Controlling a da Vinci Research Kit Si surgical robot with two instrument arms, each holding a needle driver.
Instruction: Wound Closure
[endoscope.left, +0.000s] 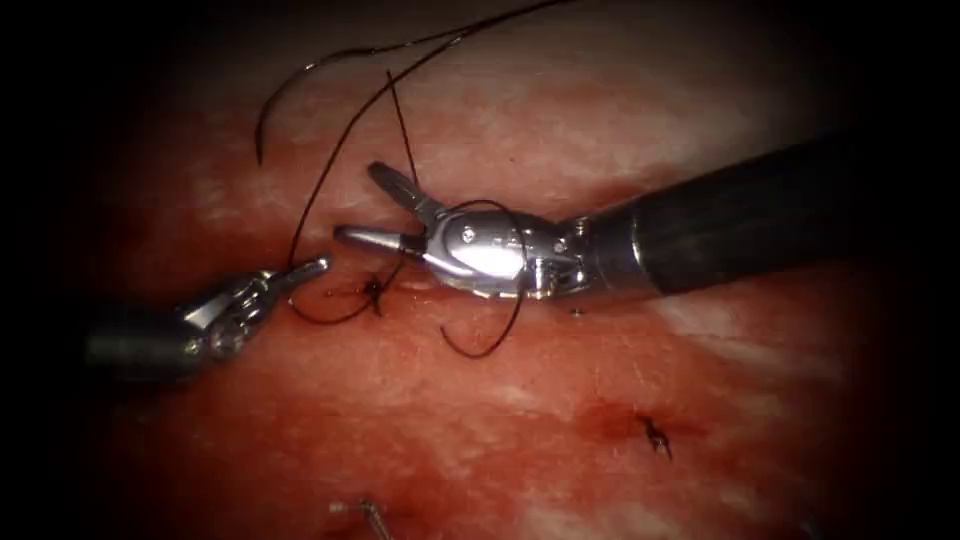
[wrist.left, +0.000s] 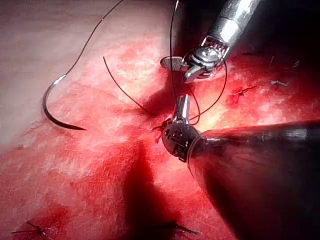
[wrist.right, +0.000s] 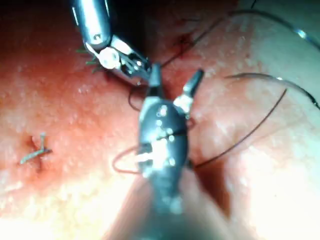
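Observation:
My right tool (endoscope.left: 356, 204) comes in from the right with its jaws open and nothing between them. A short thread end (endoscope.left: 404, 125) runs down past its upper jaw. Dark thread (endoscope.left: 490, 345) is looped around this tool's body. My left tool (endoscope.left: 312, 266) reaches in from the lower left, jaws shut on the thread beside a stitch knot (endoscope.left: 375, 290) in the tissue (endoscope.left: 560, 130). The curved needle (endoscope.left: 262, 120) lies free on the tissue at the upper left, held by neither tool; it also appears as the needle (wrist.left: 50, 112) in the left wrist view.
An earlier stitch with its knot (endoscope.left: 655, 435) sits to the lower right, and cut thread ends (endoscope.left: 365, 512) lie near the bottom edge. Red fluid (endoscope.left: 600, 420) stains the tissue around the stitches. The long thread (endoscope.left: 330, 165) arcs up from the left tool toward the top.

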